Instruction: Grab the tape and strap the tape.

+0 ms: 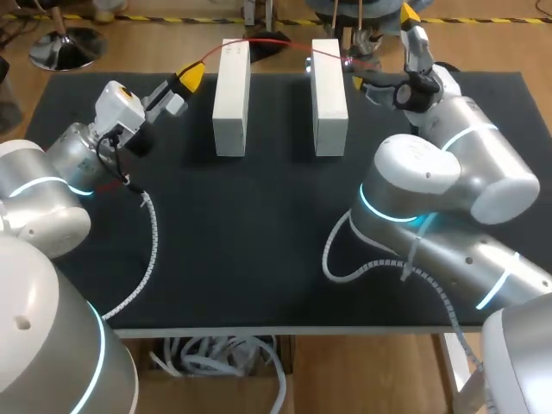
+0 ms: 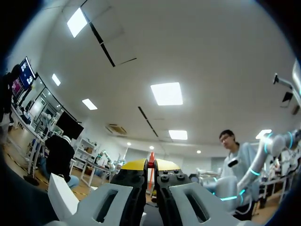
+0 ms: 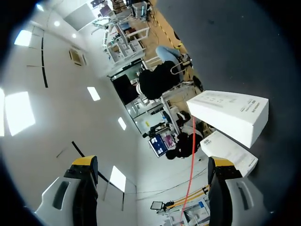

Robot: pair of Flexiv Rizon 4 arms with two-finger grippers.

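Red tape (image 1: 280,42) across the white blocks (image 1: 231,95) up top, left gripper (image 1: 188,79) pinching it, right gripper (image 1: 385,49) gaping open, so a sideways tug might slide it off.

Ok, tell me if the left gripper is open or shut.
Shut on the red tape: the yellow tips of the left gripper pinch it from both sides in the left wrist view.

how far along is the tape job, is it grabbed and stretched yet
Done: the left gripper is shut on one end of the red tape, which spans the far ends of the two white blocks. In hand: holding that span. Left: the right gripper is open, the tape ahead of it ungripped, so strapping isn't finished.
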